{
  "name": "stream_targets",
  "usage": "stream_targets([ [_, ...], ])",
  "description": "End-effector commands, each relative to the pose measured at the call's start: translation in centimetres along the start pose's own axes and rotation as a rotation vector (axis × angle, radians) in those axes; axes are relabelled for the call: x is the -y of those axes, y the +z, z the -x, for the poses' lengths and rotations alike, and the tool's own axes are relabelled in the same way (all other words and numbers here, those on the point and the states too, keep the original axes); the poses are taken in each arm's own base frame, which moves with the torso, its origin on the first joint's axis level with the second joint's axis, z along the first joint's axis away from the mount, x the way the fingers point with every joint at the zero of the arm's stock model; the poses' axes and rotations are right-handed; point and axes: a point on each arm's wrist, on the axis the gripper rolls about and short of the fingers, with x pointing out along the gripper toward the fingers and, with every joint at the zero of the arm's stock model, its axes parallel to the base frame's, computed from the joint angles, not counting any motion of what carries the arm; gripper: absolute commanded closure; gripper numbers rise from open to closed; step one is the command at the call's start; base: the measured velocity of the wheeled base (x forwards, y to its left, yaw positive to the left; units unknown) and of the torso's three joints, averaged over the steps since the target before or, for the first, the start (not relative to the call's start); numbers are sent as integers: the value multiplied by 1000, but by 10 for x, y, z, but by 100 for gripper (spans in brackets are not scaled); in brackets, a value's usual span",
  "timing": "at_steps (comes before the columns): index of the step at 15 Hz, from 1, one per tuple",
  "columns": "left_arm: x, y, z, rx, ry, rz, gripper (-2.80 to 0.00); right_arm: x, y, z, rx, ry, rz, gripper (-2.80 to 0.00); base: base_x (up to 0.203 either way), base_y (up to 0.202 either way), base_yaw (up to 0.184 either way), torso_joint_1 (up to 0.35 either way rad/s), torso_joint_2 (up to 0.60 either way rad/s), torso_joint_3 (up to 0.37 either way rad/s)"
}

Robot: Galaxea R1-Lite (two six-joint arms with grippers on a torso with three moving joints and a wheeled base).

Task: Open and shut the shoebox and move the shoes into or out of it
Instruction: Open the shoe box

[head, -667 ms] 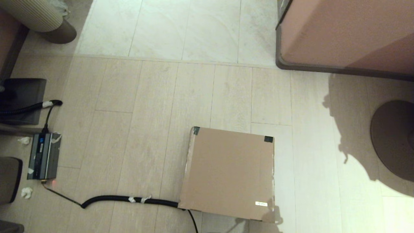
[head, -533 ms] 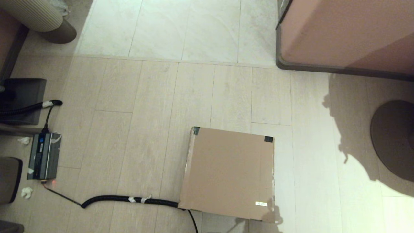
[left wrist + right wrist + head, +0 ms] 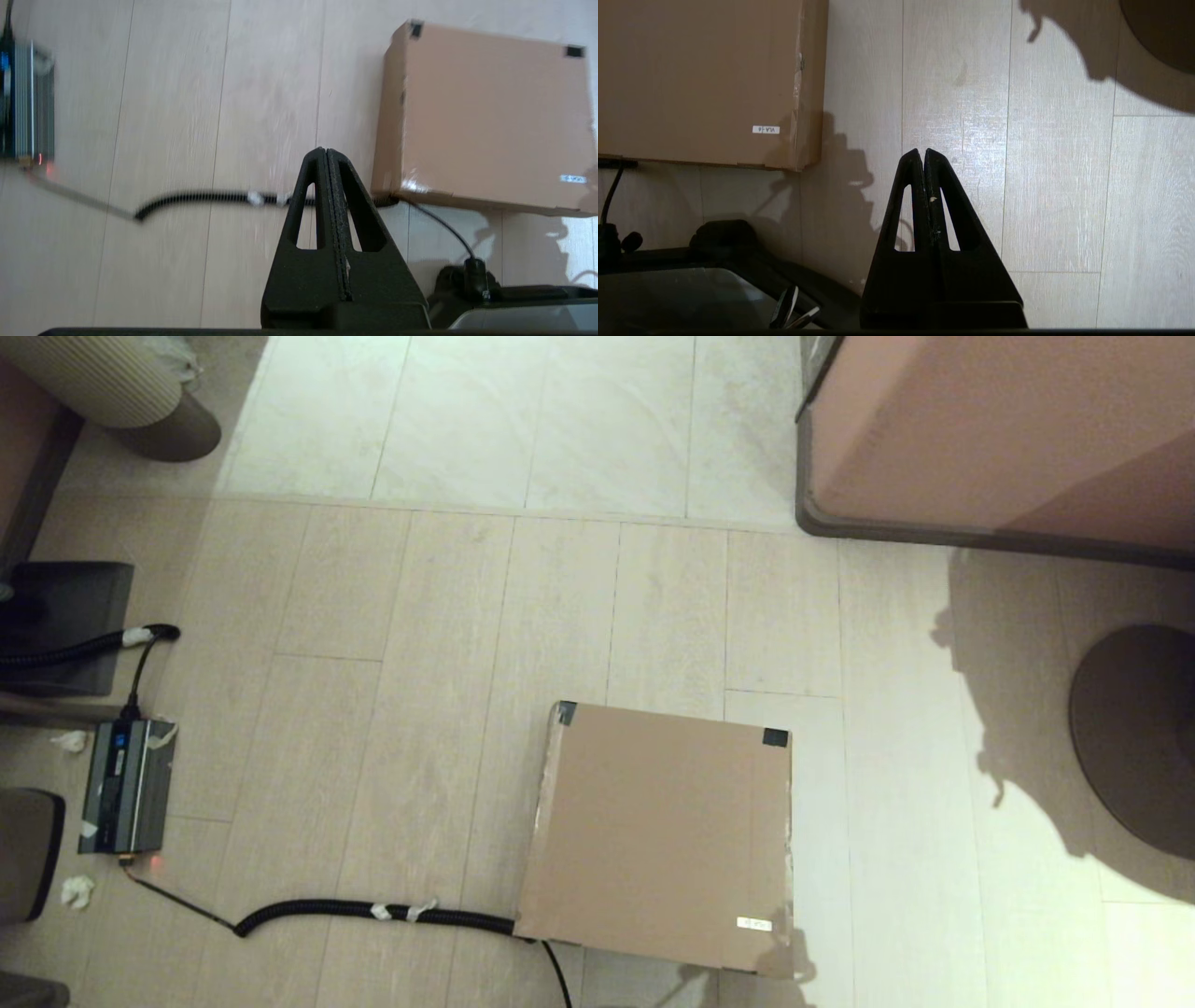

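Observation:
The brown cardboard shoebox [image 3: 663, 835] sits on the floor with its flap lid down, black tape at its far corners and a small white sticker [image 3: 753, 924] near its front right corner. The shoes are hidden. My left gripper [image 3: 325, 151] is shut and empty, held above the floor beside the shoebox [image 3: 486, 116], on the box's left side. My right gripper [image 3: 922, 151] is shut and empty too, above bare floor beside the shoebox [image 3: 700, 79], off its front right corner. Neither gripper shows in the head view.
A black corrugated cable [image 3: 373, 910] runs from the box's front left corner to a grey power unit [image 3: 126, 786] at the left. A large pinkish-brown cabinet [image 3: 1008, 429] stands at the back right. A round dark base [image 3: 1134, 737] lies at the right.

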Motion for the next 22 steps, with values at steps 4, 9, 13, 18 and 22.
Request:
stream_targets([
  [4, 4, 64, -3, 41, -114, 81, 0, -5, 54, 6, 20, 12, -87, 0, 0, 0, 0, 0, 0, 0],
  [9, 10, 92, -79, -352, -287, 314, 0, -18, 108, -71, -313, 135, -236, 0, 0, 0, 0, 0, 0, 0],
  [13, 14, 80, -165, -593, -383, 531, 0, -25, 108, -171, -517, 180, -340, 0, 0, 0, 0, 0, 0, 0],
  [18, 21, 24, -260, -706, -457, 623, 0, -29, 63, -272, -582, 309, -361, 0, 0, 0, 0, 0, 0, 0],
  [22, 29, 1, -300, -708, -506, 630, 0, -29, 19, -311, -568, 413, -304, 0, 0, 0, 0, 0, 0, 0],
])
